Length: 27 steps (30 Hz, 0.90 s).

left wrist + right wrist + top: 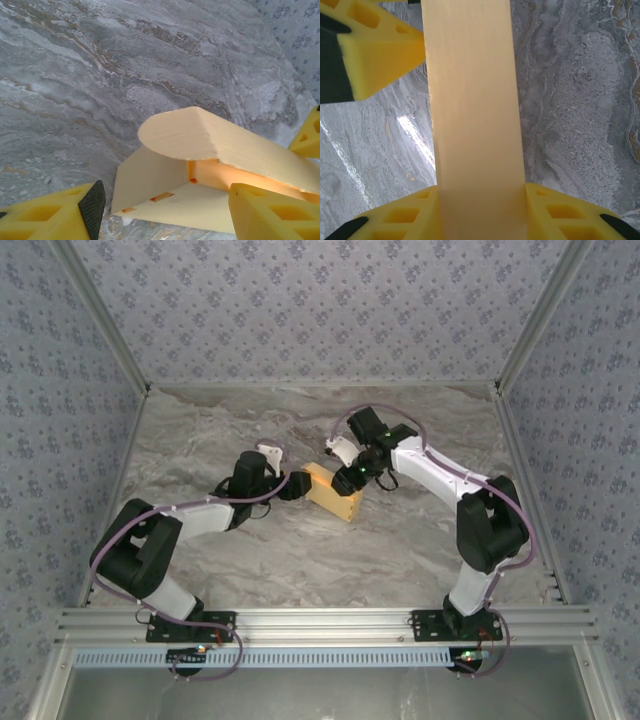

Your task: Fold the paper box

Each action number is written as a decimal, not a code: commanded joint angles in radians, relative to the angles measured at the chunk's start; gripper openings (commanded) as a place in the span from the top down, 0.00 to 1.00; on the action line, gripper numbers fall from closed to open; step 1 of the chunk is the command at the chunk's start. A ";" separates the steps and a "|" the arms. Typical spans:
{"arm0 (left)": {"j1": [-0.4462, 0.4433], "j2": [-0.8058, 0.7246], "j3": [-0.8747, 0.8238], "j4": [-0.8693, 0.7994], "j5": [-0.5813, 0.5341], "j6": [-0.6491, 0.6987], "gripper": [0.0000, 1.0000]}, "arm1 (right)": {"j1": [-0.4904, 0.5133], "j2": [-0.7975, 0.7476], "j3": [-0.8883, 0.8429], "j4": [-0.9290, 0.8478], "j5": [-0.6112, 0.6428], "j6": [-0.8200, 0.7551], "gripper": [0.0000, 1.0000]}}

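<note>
The paper box [336,498] is tan-yellow cardboard, partly folded, lying on the marble table between both arms. In the left wrist view its near end [165,175] gapes open, with a rounded flap [190,132] arching over the floor panel. My left gripper [167,217] is open around that end; its black pad [93,207] stands just clear of the box's corner. My right gripper [480,222] is shut on the box's long narrow top [472,100], one yellow finger [405,217] pressed against each side. From above, the left gripper [298,486] and right gripper [352,476] meet at the box.
The marble tabletop [300,550] is walled by patterned panels at the back and on both sides. A finger of the right gripper [307,135] pokes in at the right edge of the left wrist view. A left finger [380,57] shows at the upper left of the right wrist view.
</note>
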 commanded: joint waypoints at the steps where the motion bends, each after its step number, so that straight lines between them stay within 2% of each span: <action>1: -0.008 0.008 -0.022 0.099 0.026 -0.094 0.32 | 0.009 -0.031 -0.021 0.020 0.036 0.041 0.60; 5: -0.008 0.004 -0.096 0.269 0.044 -0.231 0.31 | 0.013 -0.044 -0.044 0.050 0.062 0.078 0.61; 9: -0.009 0.019 -0.115 0.306 0.070 -0.307 0.30 | 0.015 -0.052 -0.059 0.069 0.064 0.103 0.61; 14: 0.005 0.062 -0.162 0.465 0.098 -0.411 0.28 | 0.019 -0.056 -0.066 0.073 0.078 0.119 0.62; 15: 0.004 0.069 -0.164 0.491 0.107 -0.433 0.20 | 0.020 -0.058 -0.067 0.074 0.077 0.123 0.62; 17: 0.006 0.079 -0.163 0.520 0.124 -0.453 0.17 | 0.023 -0.056 -0.069 0.074 0.074 0.127 0.62; 18: 0.007 0.082 -0.161 0.519 0.128 -0.459 0.14 | 0.023 -0.054 -0.068 0.074 0.075 0.126 0.61; 23: 0.009 0.087 -0.166 0.487 0.129 -0.459 0.13 | 0.031 -0.055 -0.074 0.081 0.090 0.134 0.62; 27: 0.036 0.027 -0.157 0.320 0.114 -0.423 0.13 | 0.005 -0.050 -0.067 0.062 0.094 0.141 0.54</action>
